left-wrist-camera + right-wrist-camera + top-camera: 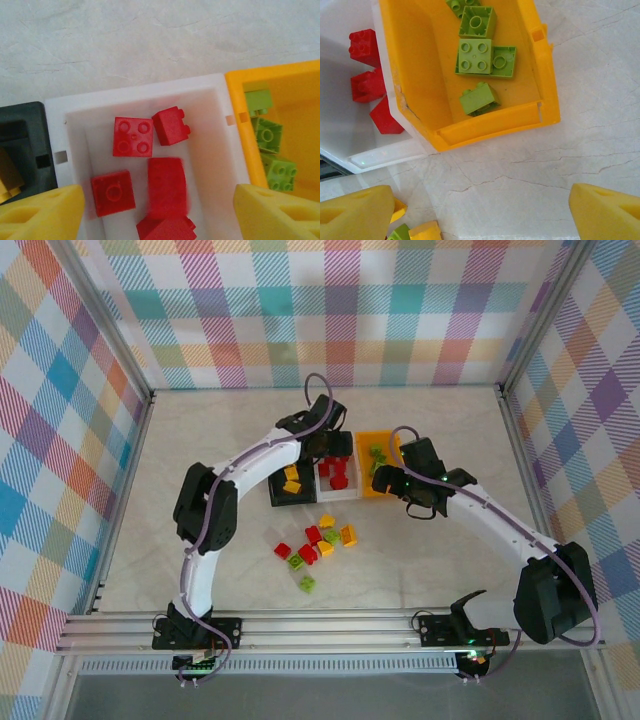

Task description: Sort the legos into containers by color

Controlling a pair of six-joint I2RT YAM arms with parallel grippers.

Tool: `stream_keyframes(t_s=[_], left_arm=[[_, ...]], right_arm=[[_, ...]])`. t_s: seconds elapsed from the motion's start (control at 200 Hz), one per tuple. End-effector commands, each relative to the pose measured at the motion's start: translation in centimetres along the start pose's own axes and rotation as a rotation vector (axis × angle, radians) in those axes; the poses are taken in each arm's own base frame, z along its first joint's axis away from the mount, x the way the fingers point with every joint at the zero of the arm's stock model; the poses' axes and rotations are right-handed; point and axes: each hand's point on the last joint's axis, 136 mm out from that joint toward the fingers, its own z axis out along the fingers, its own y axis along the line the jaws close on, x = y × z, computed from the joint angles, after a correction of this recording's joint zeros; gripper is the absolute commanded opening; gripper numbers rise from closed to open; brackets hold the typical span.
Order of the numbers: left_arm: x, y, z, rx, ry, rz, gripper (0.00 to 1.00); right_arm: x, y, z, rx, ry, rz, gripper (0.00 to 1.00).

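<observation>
Three containers stand in a row: black bin (278,496), white bin (338,494), orange-yellow bin (392,445). My left gripper (157,200) hangs open over the white bin (135,92). Between its yellow fingers (40,215) a blurred red brick (167,187) sits loose among several red legos (132,136). My right gripper (480,210) is open over bare table just in front of the orange-yellow bin (490,127), which holds several green legos (475,55). Yellow legos (292,480) lie in the black bin.
Several loose red, yellow and green bricks (315,540) lie on the table in front of the bins, one green brick (307,583) nearest the arms. A few of them (415,232) show beside my right gripper's left finger. Checkered walls enclose the table.
</observation>
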Motion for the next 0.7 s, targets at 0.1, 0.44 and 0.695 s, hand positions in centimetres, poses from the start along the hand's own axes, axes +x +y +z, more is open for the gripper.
stream_keyframes(t_s=[0.1, 0.44, 0.695], left_arm=[[2.7, -0.7, -8.2, 0.133, -0.025, -0.041, 0.82], [17.9, 9.0, -11.2, -0.027, 0.201, -0.173, 0.85], [22.8, 10.5, -9.7, -0.048, 0.342, -0.140, 0.82]], right_arm=[[0.2, 0.2, -0.5, -0.018, 0.003, 0.009, 0.90], [1.0, 0.0, 0.0, -0.025, 0.021, 0.012, 0.90], [0.9, -0.2, -0.3, -0.024, 0.012, 0.011, 0.90]])
